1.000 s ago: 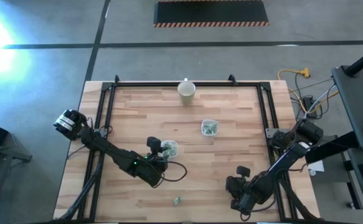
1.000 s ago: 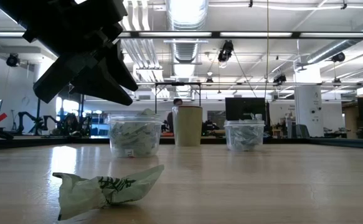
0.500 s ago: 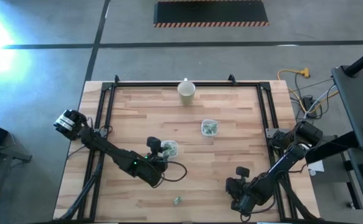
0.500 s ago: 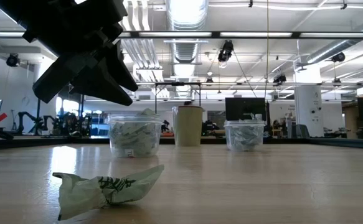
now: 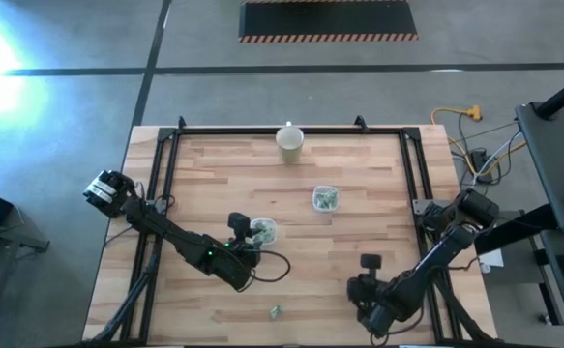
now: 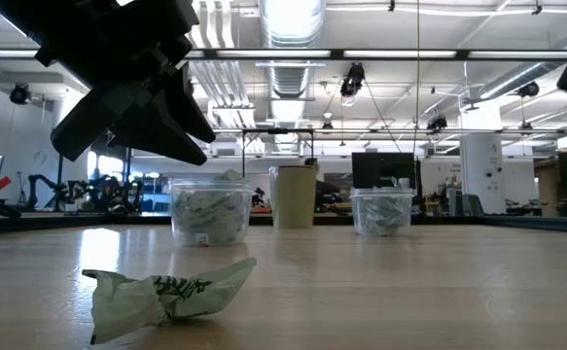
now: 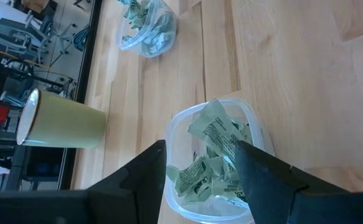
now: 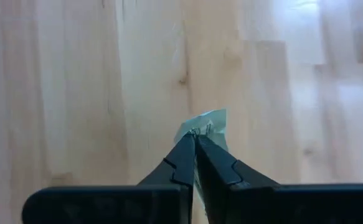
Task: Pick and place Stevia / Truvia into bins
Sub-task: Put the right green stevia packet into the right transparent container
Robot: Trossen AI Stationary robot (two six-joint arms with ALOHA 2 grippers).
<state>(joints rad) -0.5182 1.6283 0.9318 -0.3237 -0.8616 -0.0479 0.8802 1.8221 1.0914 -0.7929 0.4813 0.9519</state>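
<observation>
My right gripper (image 8: 193, 138) sits low at lower right of the high view, fingers pinched together. My left gripper (image 7: 200, 163) hangs centre-left, fingers partly open.

the right gripper (image 8: 195, 140) fingers cover most of a pale packet (image 8: 207, 121) at frame centre. the near bin (image 7: 213, 163) is cut off at the bottom edge of the left wrist view.

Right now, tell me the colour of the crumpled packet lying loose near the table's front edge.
Pale green with dark print; the packet shows best in the low view.
</observation>
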